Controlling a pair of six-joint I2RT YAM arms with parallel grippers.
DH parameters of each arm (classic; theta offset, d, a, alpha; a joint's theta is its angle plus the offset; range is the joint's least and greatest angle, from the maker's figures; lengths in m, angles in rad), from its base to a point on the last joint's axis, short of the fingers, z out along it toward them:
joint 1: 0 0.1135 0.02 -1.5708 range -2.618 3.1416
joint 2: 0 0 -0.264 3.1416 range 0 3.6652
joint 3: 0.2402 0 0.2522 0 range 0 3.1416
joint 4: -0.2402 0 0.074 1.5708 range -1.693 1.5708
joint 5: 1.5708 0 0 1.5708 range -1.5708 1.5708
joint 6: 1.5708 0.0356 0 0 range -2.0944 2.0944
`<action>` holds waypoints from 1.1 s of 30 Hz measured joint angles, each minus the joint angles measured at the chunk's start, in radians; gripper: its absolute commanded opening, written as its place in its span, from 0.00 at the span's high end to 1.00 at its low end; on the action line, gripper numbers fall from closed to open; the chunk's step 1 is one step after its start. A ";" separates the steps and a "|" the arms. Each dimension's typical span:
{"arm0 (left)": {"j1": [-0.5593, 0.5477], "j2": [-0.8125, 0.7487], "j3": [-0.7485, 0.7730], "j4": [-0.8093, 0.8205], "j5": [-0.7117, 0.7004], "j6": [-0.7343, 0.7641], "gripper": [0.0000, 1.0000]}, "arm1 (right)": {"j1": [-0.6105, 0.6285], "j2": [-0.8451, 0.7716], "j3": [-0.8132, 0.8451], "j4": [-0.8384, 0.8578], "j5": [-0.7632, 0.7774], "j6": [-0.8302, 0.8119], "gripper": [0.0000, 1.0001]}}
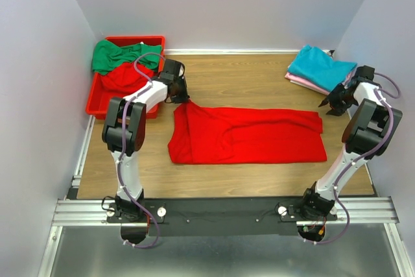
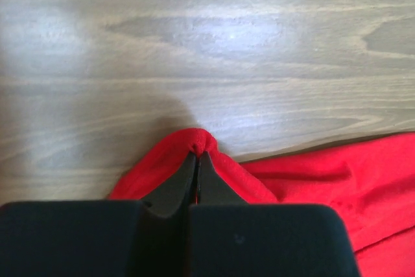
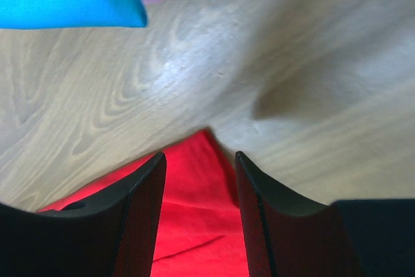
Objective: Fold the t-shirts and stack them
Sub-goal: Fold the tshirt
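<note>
One red t-shirt (image 1: 249, 135) corner seemingly in left tool (image 2: 196, 156).

Left arm (image 1: 126, 160) rises from its base, bends at a raised elbow and reaches forward and inward. Its tool (image 2: 198, 155) points down, jaws pressed together on a corner of the red t-shirt (image 1: 246, 135). Right arm (image 1: 340, 167) takes a mirrored pose with its elbow high. Its tool (image 3: 199, 157) points down and inward, fingers (image 3: 146, 212) spread apart.

Red t-shirt (image 1: 249, 135) flat at centre; teal t-shirt (image 1: 321, 68) atop pink t-shirt (image 1: 300, 82).
</note>
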 measured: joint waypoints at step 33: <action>0.005 0.050 0.042 -0.044 0.014 0.062 1.00 | 0.026 0.045 -0.105 0.143 -0.137 -0.032 0.99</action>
